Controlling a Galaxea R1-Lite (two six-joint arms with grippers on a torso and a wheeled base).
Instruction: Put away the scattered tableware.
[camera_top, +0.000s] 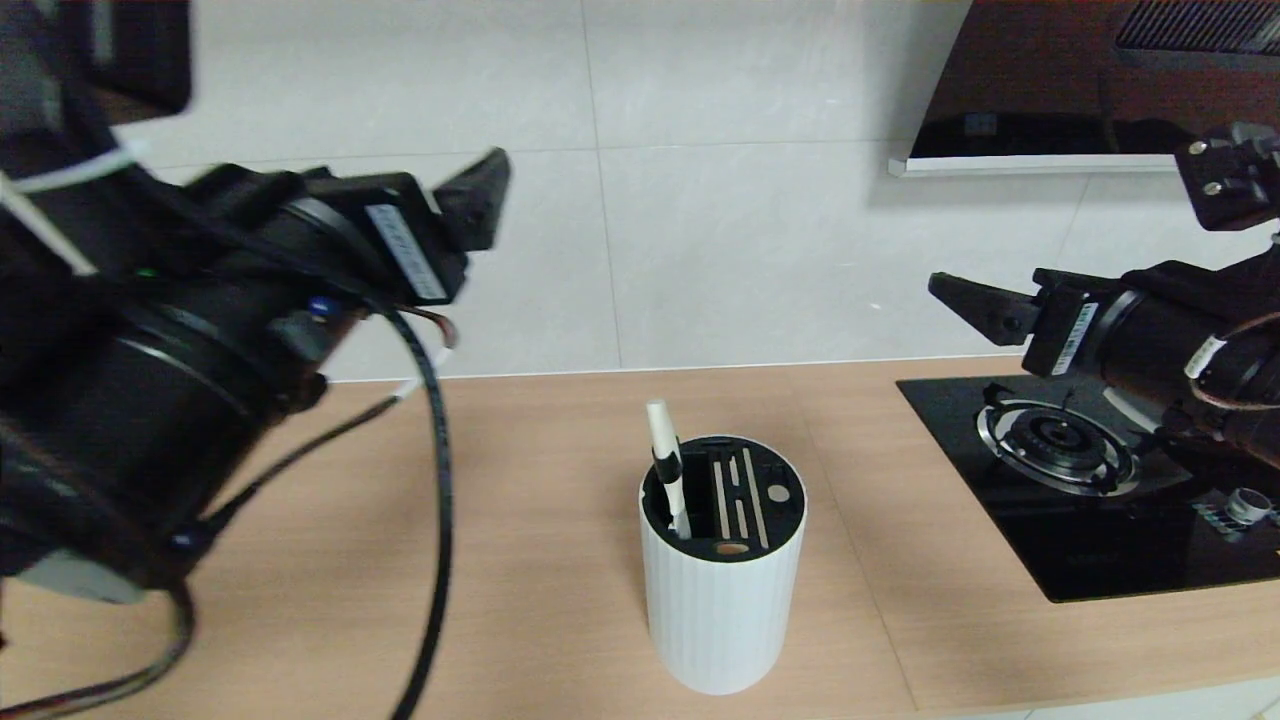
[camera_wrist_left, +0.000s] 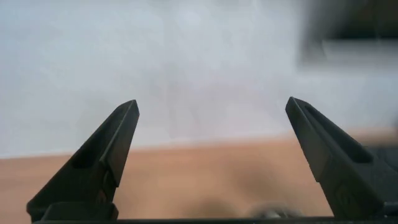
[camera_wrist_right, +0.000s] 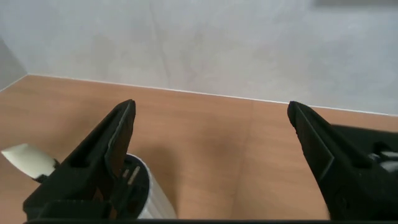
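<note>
- One white-handled utensil, ringed by a black band, stands tilted in the open slot of a white ribbed utensil holder. Its working end is hidden inside, so I cannot tell what kind of piece it is.
- I judge the utensil light and stiff, with a smooth handle that could slip. The place to take it would be across the bare handle above the black band.
- The holder sits upright near the front edge of the wooden countertop. It is tall for its base, so I judge that a sideways knock could tip it.
- By what I can see, this piece is already put away.
- My left gripper hangs raised over the counter's left part, well apart from the holder, its fingers spread wide with nothing between them.
- My right gripper hangs above the black gas hob to the right, also spread wide and empty, pointing toward the holder.
- Pale wall tiles rise behind the counter.
</note>
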